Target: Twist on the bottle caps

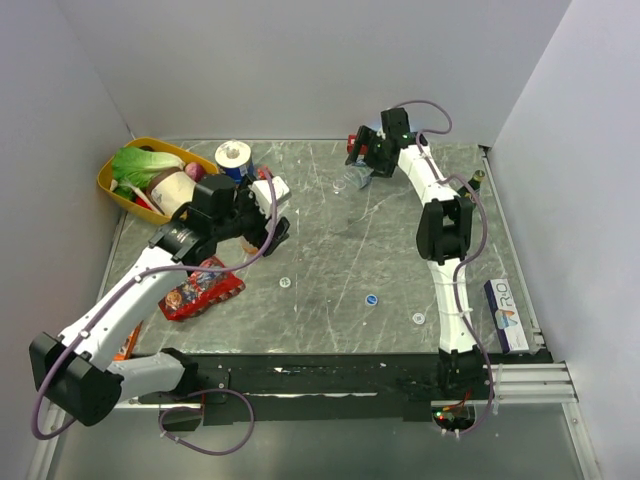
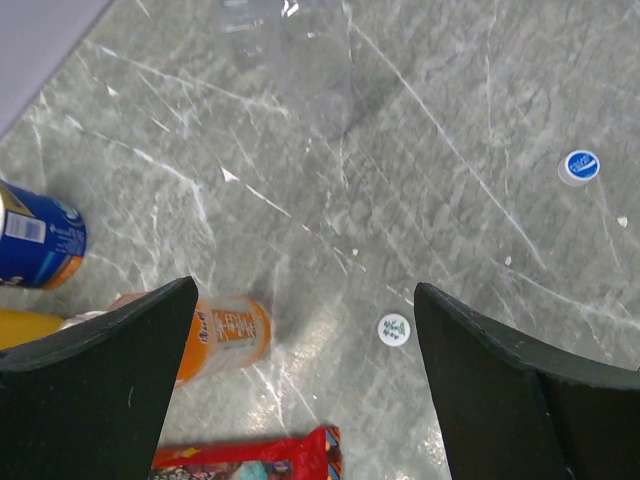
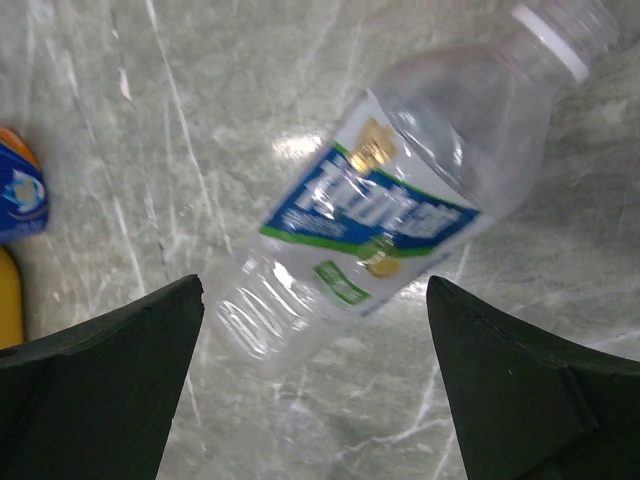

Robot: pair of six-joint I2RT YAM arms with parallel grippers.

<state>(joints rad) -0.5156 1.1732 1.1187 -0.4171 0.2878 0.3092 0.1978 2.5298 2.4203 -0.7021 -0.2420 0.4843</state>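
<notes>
A clear water bottle with a blue-white label lies on its side on the marble table, its uncapped neck pointing up-right. My right gripper hangs open over the bottle's base end and holds nothing. From above the bottle lies just below that gripper. The orange drink bottle lies beside my open left gripper, partly hidden by the left finger. A white cap lies near the right finger and a blue cap farther right. From above, caps show at the white cap, blue cap and another white cap.
A yellow basket of vegetables sits at the back left, with a white-topped blue can nearby. A red snack packet lies under the left arm. A blue-white box lies at the right edge. Walls close three sides.
</notes>
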